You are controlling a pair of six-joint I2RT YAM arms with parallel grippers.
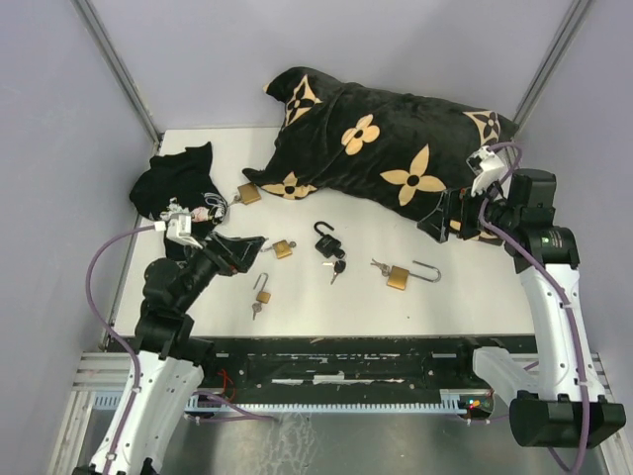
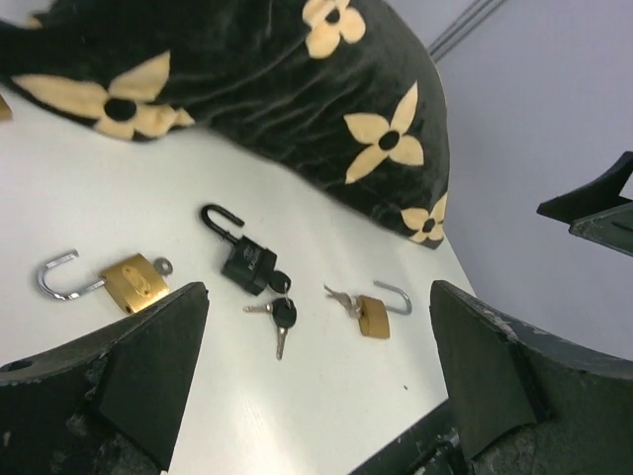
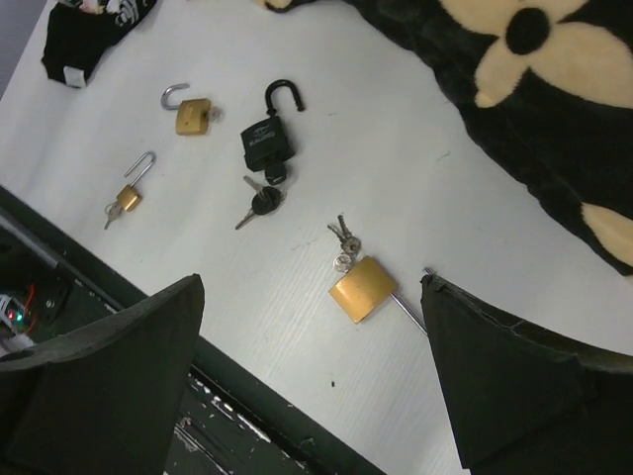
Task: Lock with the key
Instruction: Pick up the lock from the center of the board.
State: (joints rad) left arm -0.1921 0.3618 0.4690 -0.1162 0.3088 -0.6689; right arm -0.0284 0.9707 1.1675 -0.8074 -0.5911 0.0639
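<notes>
A black padlock (image 1: 326, 238) with an open shackle lies mid-table, its black-headed keys (image 1: 338, 267) hanging from it. It also shows in the left wrist view (image 2: 247, 263) and the right wrist view (image 3: 267, 144). A brass padlock (image 1: 399, 277) with a long open shackle and a key bunch lies to its right, below my right gripper (image 3: 363, 287). My left gripper (image 1: 249, 249) is open and empty above the table, beside a small brass padlock (image 1: 284, 247). My right gripper (image 1: 443, 220) is open and empty, hovering at the pillow's right end.
A black pillow (image 1: 386, 148) with tan flowers fills the back of the table. A black cloth (image 1: 178, 183) lies back left. Another small brass padlock (image 1: 262, 293) with a key lies near the front edge. One more brass padlock (image 1: 248, 193) sits by the pillow's left corner.
</notes>
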